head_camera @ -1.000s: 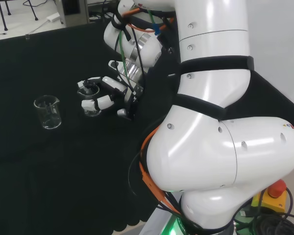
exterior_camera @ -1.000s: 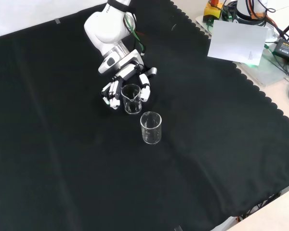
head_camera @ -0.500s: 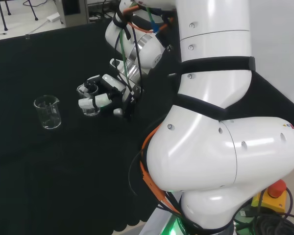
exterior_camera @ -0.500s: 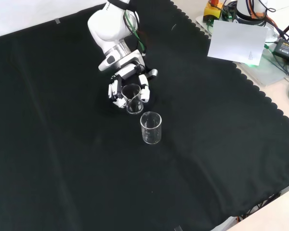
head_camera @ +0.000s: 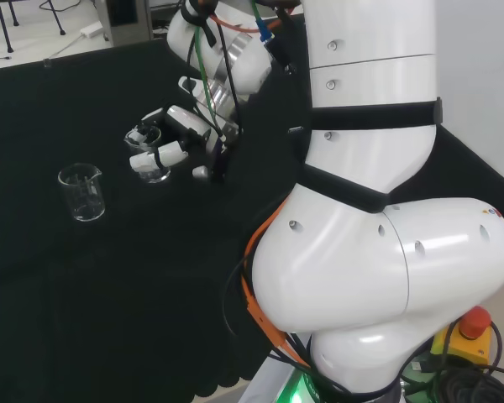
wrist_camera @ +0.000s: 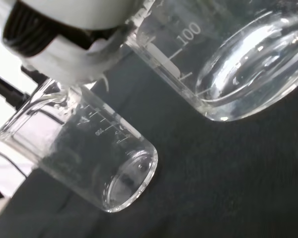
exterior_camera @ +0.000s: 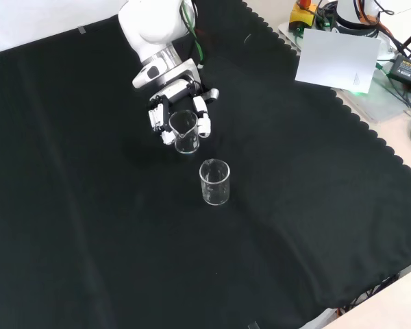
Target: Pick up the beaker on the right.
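Observation:
Two clear glass beakers show in the front view. The smaller beaker [exterior_camera: 184, 131] sits between the curled fingers and thumb of my hand [exterior_camera: 177, 96], tilted and seemingly raised a little off the black cloth. The taller beaker [exterior_camera: 214, 181] stands upright on the cloth just in front of it. In the head view, the hand [head_camera: 189, 123] is shut on the small beaker [head_camera: 149, 160], and the other beaker [head_camera: 81, 192] stands apart to its left. From the wrist, the held beaker [wrist_camera: 228, 64] is close beside a blurred white part of the hand [wrist_camera: 64, 44], with the second beaker [wrist_camera: 89, 158] beyond it.
The arm's big white links [head_camera: 361, 218] take up the right of the head view. Beyond the cloth's scalloped edge, at the front view's upper right, lie a white sheet [exterior_camera: 335, 60] and cables. Bare black cloth [exterior_camera: 89, 226] spreads to the left of and in front of the beakers.
The hand's fingers have curled round the small beaker. Hand and beaker have since risen and drawn back from the taller beaker, which has not moved.

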Robot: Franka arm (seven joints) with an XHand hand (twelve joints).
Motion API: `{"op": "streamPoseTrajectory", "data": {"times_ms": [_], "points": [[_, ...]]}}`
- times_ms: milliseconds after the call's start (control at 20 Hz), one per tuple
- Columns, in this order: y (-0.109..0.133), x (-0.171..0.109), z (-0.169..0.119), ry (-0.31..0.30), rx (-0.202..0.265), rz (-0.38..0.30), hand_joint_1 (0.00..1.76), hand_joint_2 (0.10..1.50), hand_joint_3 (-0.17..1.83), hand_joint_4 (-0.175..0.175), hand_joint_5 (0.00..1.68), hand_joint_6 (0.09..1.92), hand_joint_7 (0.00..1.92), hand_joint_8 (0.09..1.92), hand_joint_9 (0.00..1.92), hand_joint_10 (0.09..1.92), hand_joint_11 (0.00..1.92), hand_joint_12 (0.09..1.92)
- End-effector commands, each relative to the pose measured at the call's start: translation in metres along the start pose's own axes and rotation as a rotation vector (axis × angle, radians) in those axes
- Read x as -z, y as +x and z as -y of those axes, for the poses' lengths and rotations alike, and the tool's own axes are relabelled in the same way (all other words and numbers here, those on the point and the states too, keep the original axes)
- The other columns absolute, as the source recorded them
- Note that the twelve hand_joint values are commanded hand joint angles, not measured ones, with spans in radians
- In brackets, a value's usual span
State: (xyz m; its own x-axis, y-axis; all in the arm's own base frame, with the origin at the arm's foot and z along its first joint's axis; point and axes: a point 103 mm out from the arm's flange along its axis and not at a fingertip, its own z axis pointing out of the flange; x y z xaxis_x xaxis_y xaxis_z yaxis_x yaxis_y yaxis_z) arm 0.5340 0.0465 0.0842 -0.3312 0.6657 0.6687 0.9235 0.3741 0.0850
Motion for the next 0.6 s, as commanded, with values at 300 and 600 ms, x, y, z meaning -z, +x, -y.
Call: {"op": "streamPoseTrajectory", "data": {"times_ms": [300,600], "points": [[0.028,0.024,0.005,0.107,0.035,0.146,1.16,0.69,0.50,0.128,1.42,0.33,1.79,0.09,1.70,0.09,1.28,0.83],[0.041,0.028,0.009,0.140,0.046,0.174,1.16,0.69,0.50,0.130,1.43,0.32,1.80,0.09,1.70,0.09,1.28,0.82]]}}
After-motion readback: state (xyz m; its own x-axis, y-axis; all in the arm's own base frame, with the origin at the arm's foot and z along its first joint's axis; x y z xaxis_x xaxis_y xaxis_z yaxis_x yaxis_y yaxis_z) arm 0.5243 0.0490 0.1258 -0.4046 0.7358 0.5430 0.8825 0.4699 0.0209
